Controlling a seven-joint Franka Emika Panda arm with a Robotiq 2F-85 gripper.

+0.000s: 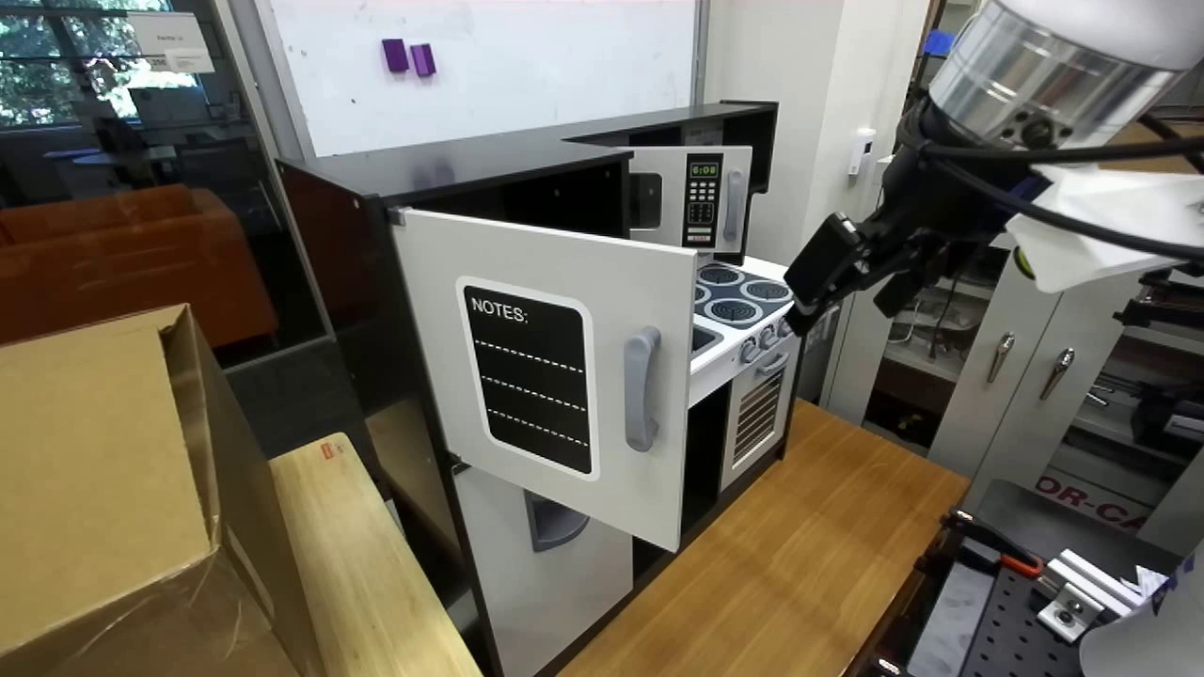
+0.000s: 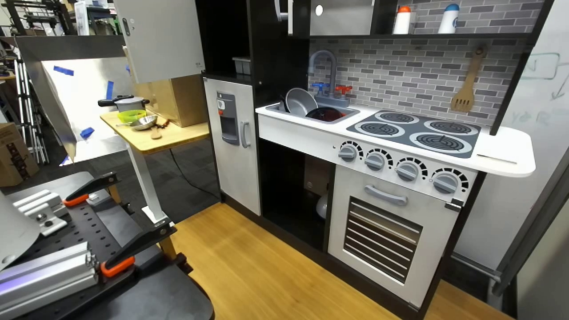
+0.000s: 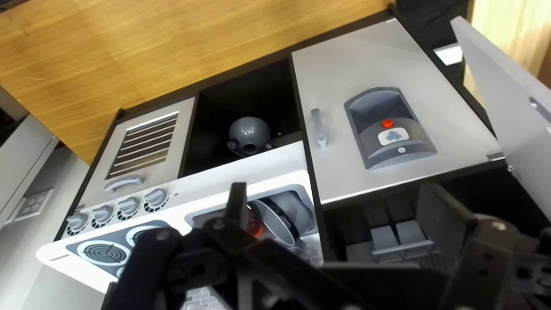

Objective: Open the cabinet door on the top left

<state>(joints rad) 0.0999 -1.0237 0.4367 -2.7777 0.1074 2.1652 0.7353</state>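
Note:
The cabinet door (image 1: 546,376), white with a black "NOTES" panel and grey handle (image 1: 641,388), stands swung wide open in an exterior view. Its plain inner side (image 2: 160,40) shows in an exterior view. In the wrist view the door (image 3: 512,90) is cut off at the right edge. The dark compartment (image 2: 224,35) behind it is exposed and holds a small grey bin (image 2: 242,66). My gripper (image 1: 844,306) is apart from the door, off to its right in that exterior view. In the wrist view its fingers (image 3: 335,196) are spread wide with nothing between them.
The white dispenser door (image 2: 233,178) below is shut. The sink (image 2: 284,116) holds pans, beside the stove (image 2: 413,133) and the shut oven door (image 2: 355,262). A microwave (image 1: 668,188) is above the counter. A wooden table (image 1: 367,564) and cardboard box (image 1: 94,451) stand nearby.

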